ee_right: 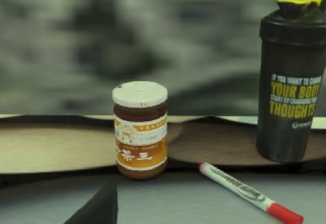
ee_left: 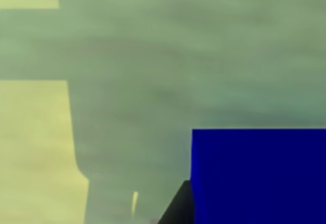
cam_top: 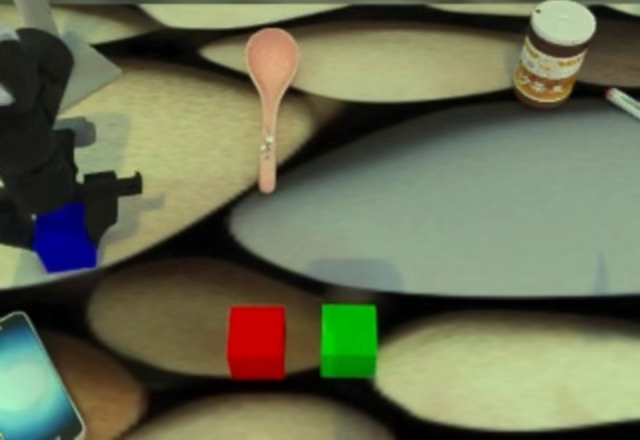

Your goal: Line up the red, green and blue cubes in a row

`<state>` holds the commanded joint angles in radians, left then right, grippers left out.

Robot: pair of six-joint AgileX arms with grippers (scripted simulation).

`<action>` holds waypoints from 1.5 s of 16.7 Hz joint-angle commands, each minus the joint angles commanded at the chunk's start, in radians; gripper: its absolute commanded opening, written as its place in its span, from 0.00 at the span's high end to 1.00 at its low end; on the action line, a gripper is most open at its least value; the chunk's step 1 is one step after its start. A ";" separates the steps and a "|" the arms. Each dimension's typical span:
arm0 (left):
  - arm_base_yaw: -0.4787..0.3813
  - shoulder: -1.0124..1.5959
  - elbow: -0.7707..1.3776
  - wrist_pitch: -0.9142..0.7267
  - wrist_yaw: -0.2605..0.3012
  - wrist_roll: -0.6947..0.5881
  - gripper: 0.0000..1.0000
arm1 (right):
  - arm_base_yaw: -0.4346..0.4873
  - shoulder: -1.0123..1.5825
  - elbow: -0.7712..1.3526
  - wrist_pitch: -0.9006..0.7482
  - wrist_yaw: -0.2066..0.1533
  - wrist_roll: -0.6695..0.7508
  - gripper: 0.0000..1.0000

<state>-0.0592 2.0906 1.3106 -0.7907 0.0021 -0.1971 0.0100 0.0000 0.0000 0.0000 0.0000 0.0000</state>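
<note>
Table top view: left gripper at blue cube; shaker only right wrist.

Red cube beside green cube; blue cube far left, seemingly gripped.

The tall black plastic shaker bottle with a yellow-tipped lid, standing well ahead of the right gripper, carries yellow lettering reading "YOUR BODY" above "THOUGHTS". The smaller line above them starts "IF YOU WANT TO"; its end cannot be read. The white-lidded brown glass jar, nearer that gripper, has an orange-and-white label with white Chinese characters including "茶王".
</note>
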 joint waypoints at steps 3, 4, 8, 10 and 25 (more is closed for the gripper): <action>0.000 0.000 0.000 0.000 0.000 0.000 1.00 | 0.000 0.000 0.000 0.000 0.000 0.000 0.00; 0.000 0.000 0.000 0.000 0.000 0.000 1.00 | 0.000 0.000 0.000 0.000 0.000 0.000 0.00; 0.000 0.000 0.000 0.000 0.000 0.000 1.00 | 0.000 0.000 0.000 0.000 0.000 0.000 0.00; 0.001 -0.005 0.004 -0.005 -0.001 0.001 1.00 | 0.000 0.000 0.000 0.000 0.000 0.000 0.00; -0.022 -0.085 0.175 -0.263 -0.001 -0.035 1.00 | 0.000 0.000 0.000 0.000 0.000 0.000 0.00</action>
<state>-0.0817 2.0052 1.4860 -1.0534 0.0007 -0.2318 0.0100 0.0000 0.0000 0.0000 0.0000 0.0000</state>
